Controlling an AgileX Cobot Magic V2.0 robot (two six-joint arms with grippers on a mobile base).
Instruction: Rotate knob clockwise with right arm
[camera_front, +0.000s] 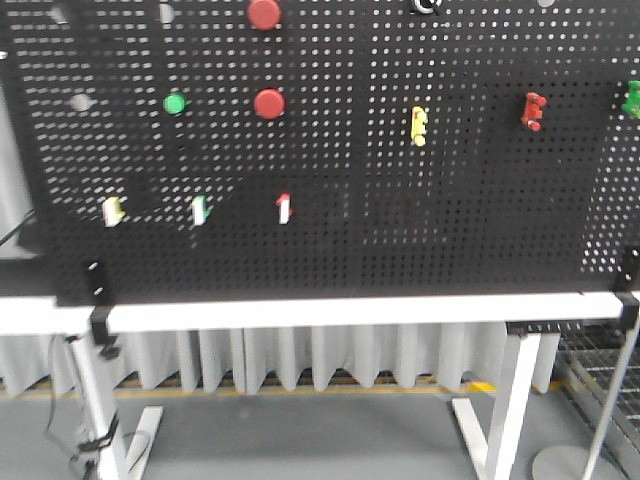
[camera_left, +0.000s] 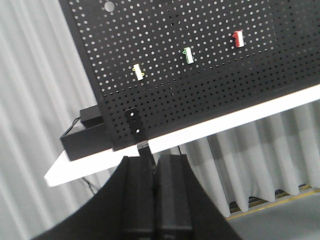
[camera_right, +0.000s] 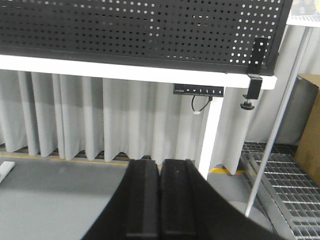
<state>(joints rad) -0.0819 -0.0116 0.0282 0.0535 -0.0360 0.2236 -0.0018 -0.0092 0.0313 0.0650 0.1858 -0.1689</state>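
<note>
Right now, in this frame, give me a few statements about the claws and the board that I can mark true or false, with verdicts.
1. The right claw is shut and empty. True.
2. The left claw is wide open. False: it is shut.
3. The black pegboard stands upright on the white table. True.
4. The three lower-left tabs are all red. False: yellow tab, green tab, red tab.
5. The green button sits left of a red button. True.

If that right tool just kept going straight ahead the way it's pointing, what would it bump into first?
Probably the white curtain under the table, not the pegboard above it; the right tool aims low. Depth is hard to judge.
</note>
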